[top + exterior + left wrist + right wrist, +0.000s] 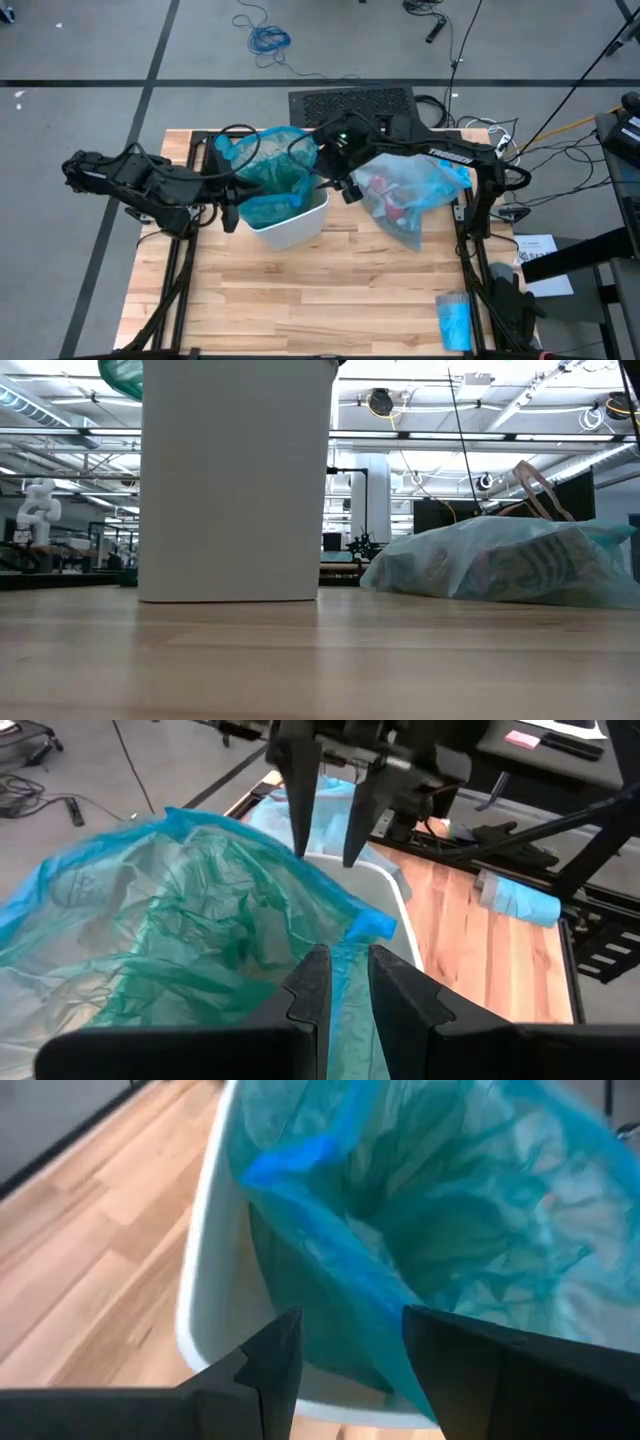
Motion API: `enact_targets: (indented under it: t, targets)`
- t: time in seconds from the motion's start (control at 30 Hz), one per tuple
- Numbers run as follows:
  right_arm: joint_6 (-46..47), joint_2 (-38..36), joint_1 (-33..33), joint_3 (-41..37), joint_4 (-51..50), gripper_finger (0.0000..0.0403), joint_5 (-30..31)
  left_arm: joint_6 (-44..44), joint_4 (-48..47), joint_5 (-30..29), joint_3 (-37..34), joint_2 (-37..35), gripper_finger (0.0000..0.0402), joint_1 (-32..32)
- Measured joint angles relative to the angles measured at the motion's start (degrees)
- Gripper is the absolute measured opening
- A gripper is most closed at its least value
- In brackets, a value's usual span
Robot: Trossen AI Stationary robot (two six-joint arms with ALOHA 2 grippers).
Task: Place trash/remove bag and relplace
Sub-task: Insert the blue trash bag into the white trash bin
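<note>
1. While the teal-green liner [268,175] sits bunched in the mouth of the white bin [300,228], its blue-edged rim stands up above the bin's wall on the far and left sides and is not spread over the edge all round.
2. Just beside the bin, on its right, the bag [412,190] lies on its side on the table [330,300], full and slumped; red and pale trash [385,195] shows through its thin sky-blue plastic, and in the low view it rests flat on the wood with the bin standing upright next to it.
3. At the bin's left side, the left gripper [228,200] has its jaws drawn close together on a strip of the liner's rim, as the left wrist view shows the blue-green film running up between the two dark fingers [312,985].
4. At the bin's right rim, the right gripper [345,188] points down over the liner's edge with its jaws spread; the film lies in the gap between them, not pinched.
5. Near the table's front right corner lies a small folded blue packet [454,320], well apart from the bin.
</note>
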Motion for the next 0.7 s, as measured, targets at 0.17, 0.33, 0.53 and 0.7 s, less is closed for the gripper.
enact_targets:
  t: [0.17, 0.33, 0.53, 0.7]
  targets:
    - [0.00, 0.00, 0.15, 0.07, 1.96, 0.0164, 0.82, 0.00, -0.60, -0.02, 0.00, 0.00, 0.0068, 0.02]
    - [0.13, -0.37, 0.06, 0.17, 4.56, 0.0164, 1.44, 0.49, -0.68, -0.01, 0.00, 0.00, 0.0068, 0.02]
    - [0.07, 1.36, 0.13, 0.17, 3.45, 0.0163, 1.28, 0.41, -0.77, 0.00, 0.00, 0.00, 0.0068, 0.01]
    - [1.42, 3.18, 0.11, 0.17, 3.80, 0.0130, 1.47, 0.36, -0.74, 0.04, 0.00, 0.00, 0.0068, 0.00]
